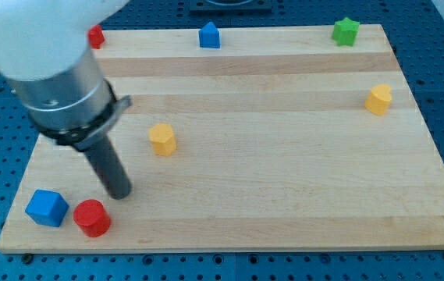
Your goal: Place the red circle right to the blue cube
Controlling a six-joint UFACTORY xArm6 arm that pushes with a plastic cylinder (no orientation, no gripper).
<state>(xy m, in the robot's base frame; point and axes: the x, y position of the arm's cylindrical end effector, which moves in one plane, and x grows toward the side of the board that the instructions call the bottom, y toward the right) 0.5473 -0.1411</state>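
Observation:
The red circle (91, 218) lies near the view's bottom left corner of the wooden board (284, 172). The blue cube (47, 208) sits just to its left, almost touching it. My tip (120, 193) rests on the board just above and to the right of the red circle, a small gap away from it. The rod rises up and to the left into the arm's grey and white body (50, 70), which hides part of the board's top left.
A yellow block (161, 139) lies to the right of the rod. Another yellow block (378, 99) is at the right edge. A blue house-shaped block (209, 35), a green star (346, 31) and a partly hidden red block (95, 36) line the top edge.

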